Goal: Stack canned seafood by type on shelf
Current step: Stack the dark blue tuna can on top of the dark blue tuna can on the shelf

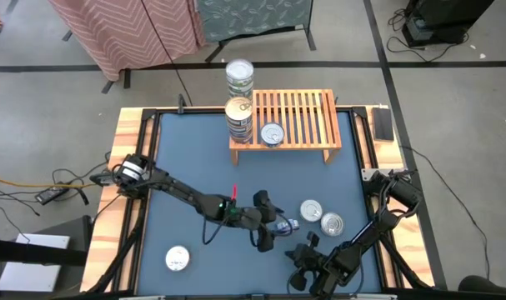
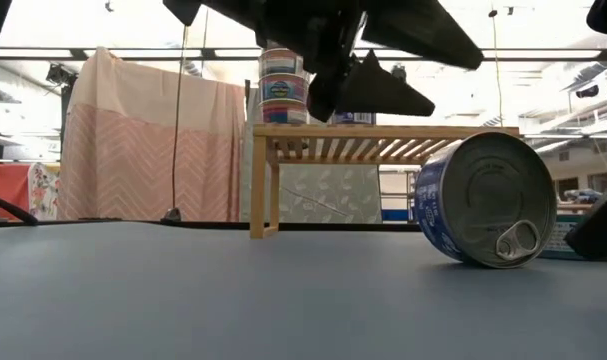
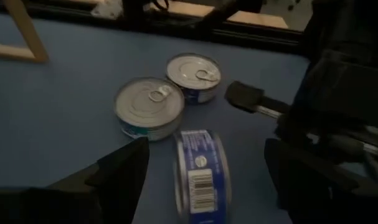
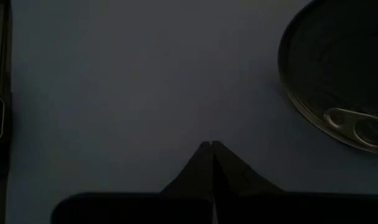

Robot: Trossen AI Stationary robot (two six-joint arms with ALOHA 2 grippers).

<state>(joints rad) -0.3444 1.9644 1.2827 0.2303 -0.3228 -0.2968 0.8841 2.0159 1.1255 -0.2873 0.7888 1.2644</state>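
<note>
the left gripper [image 1: 269, 223] hangs over the middle of the table's near half, fingers [image 3: 123, 171] spread wide on either side of a blue-labelled tin on its edge [image 3: 198, 171] — not gripping it. two silver-topped tins [image 1: 321, 217] lie flat just beside it, toward the right edge. the right gripper [image 1: 298, 268] rests at the near edge, clenched on nothing. the shelf [image 1: 298, 117] stands at the far edge with one tin [image 1: 272, 134] on its slats and two stacks of tins [image 1: 239, 100] at its left end. another tin [image 1: 177, 259] lies near the near-left corner.
</note>
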